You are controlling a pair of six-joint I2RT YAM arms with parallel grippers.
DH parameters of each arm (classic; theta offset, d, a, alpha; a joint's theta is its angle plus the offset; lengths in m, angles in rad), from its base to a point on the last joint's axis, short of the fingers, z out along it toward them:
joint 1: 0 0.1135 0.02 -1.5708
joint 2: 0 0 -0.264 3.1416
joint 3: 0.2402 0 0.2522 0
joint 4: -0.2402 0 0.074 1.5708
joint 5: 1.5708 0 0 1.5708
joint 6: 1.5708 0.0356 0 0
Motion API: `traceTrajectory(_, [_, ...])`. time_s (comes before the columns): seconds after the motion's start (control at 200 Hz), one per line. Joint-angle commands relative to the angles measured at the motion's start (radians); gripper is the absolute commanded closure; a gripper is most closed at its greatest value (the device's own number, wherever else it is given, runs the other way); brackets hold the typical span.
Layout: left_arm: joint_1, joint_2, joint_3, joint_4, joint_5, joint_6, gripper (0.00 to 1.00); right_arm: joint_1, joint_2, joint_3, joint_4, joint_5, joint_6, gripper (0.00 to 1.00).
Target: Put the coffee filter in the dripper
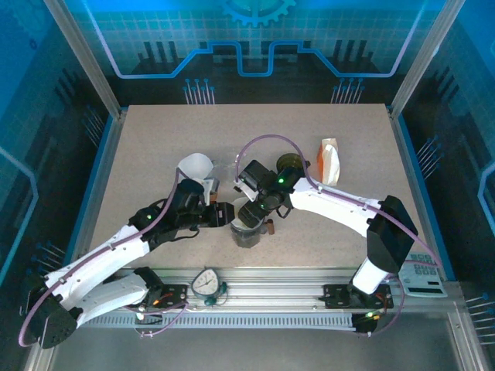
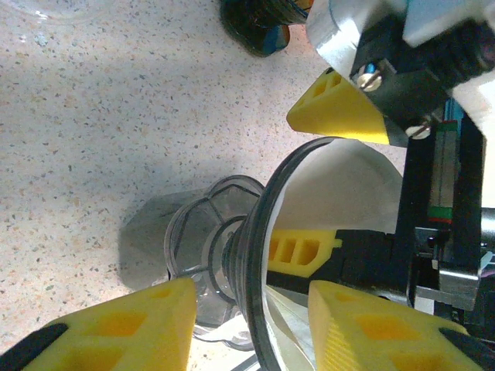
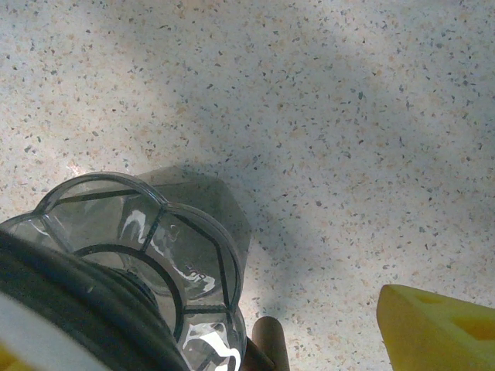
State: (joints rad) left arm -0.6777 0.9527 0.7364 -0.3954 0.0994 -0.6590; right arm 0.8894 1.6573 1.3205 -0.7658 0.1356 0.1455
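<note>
The dripper (image 1: 247, 230) is a clear fluted cone with a dark rim (image 2: 267, 232) and a brown handle (image 3: 267, 344), and it stands at the table's middle front. The white paper coffee filter (image 2: 340, 185) lies inside the rim. My left gripper (image 2: 251, 297) is open and straddles the rim, one yellow finger outside and one inside, with a gap on each side. My right gripper (image 3: 193, 332) is open wide at the dripper's top. One of its fingers (image 2: 340, 112) sits at the rim's far edge, and another (image 2: 302, 251) crosses the opening.
A white paper cone (image 1: 197, 166) stands behind the left arm. A dark round jar (image 1: 290, 164) and a white-and-orange pouch (image 1: 330, 161) sit behind the right arm. A dial timer (image 1: 207, 282) rests on the front rail, and a keypad device (image 1: 421, 274) at the right edge.
</note>
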Motion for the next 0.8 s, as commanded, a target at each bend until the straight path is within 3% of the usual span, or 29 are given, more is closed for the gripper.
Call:
traceTrajectory(0.0, [0.008,0.001,0.001,-0.007,0.011,-0.014,0.63,0.017,0.028,0.009,-0.026,0.031,-0.003,0.16])
traceTrajectory(0.265, [0.007,-0.002,0.003,-0.01,0.029,-0.016,0.8,0.017,0.027,0.006,-0.026,0.034,0.001,0.17])
traceTrajectory(0.345, [0.007,-0.004,0.003,-0.014,0.035,-0.018,0.79,0.017,0.03,0.006,-0.025,0.033,0.0,0.17])
traceTrajectory(0.435, [0.007,-0.011,0.006,-0.033,0.023,-0.019,0.68,0.017,0.03,0.008,-0.023,0.033,0.002,0.17])
traceTrajectory(0.51, [0.007,-0.023,0.007,-0.044,0.01,-0.019,0.67,0.017,0.03,0.008,-0.021,0.032,0.003,0.17])
traceTrajectory(0.795, [0.007,-0.022,0.008,-0.044,0.028,-0.021,0.81,0.017,0.031,0.006,-0.02,0.033,0.005,0.17])
